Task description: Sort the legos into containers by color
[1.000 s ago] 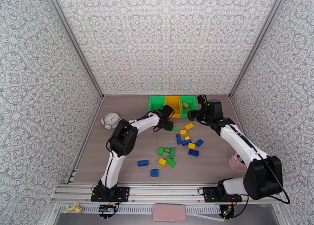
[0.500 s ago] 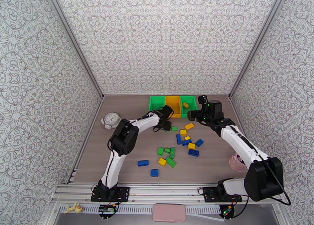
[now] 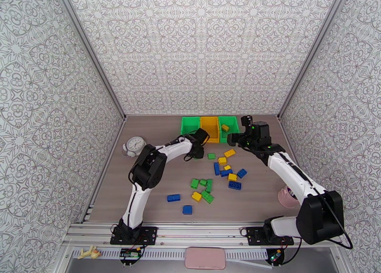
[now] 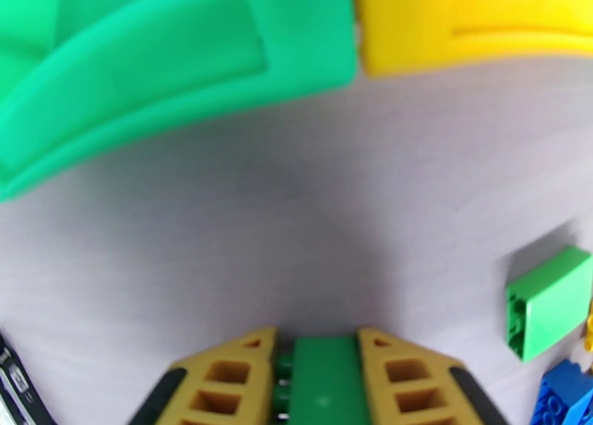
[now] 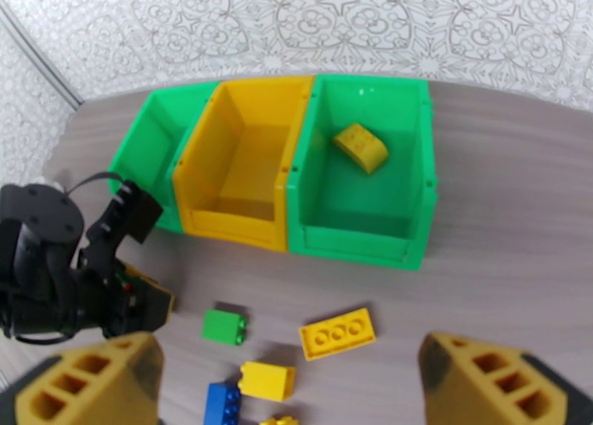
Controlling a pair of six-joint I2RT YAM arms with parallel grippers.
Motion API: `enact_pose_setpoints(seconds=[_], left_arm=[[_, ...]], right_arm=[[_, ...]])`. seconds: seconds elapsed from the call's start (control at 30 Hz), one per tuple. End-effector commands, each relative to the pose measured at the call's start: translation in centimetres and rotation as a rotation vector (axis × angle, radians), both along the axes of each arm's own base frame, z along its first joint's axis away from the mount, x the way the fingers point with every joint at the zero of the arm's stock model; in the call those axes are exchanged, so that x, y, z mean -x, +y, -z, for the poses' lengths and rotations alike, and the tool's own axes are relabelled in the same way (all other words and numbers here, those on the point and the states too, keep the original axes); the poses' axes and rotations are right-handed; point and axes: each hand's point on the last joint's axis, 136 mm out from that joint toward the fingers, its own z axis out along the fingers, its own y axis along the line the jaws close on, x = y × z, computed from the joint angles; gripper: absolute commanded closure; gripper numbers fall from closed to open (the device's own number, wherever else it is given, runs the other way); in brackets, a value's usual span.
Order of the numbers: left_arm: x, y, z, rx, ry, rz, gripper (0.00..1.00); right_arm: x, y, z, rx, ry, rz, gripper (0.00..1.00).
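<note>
Left gripper [image 4: 320,341] fingers are clamped on a green brick [image 4: 324,378], over the table [image 4: 296,219] just near of the left green bin [image 4: 185,63] and the yellow bin [image 4: 474,11]. Right gripper [image 5: 289,345] fingers stand wide apart above loose bricks [image 5: 337,333], near of the right green bin [image 5: 356,241], which holds a yellow brick [image 5: 361,147].

- My left arm [image 3: 164,151] reaches forward from its base, bent sharply at the elbow, with the wrist turned inward.
- My left gripper [image 4: 319,339] points low and forward, both fingers clamped on a green brick [image 4: 323,378].
- My right arm [image 3: 288,169] stretches forward and leans inward.
- My right gripper [image 5: 285,345] hangs raised, its fingers [image 5: 93,382] spread wide with nothing between them.
</note>
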Motion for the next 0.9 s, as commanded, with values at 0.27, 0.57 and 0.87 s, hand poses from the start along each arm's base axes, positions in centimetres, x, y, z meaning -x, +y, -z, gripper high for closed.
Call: enact_pose_setpoints(seconds=[0.27,0.57,0.87], left_arm=[[-0.3,-0.1,-6.7,0.074,-0.153,-0.019,0.87],[-1.6,-1.3,-11.1,0.132,-0.307,-0.011,0.87],[-2.9,-2.0,-14.4,0.159,-0.397,-0.014,0.92]], right_arm=[[1.5,0.5,-0.9,-0.022,0.012,-0.057,0.05],[3.8,3.0,-2.0,-0.103,-0.028,-0.182,0.04],[4.3,5.8,-2.6,-0.102,-0.048,-0.253,0.04]])
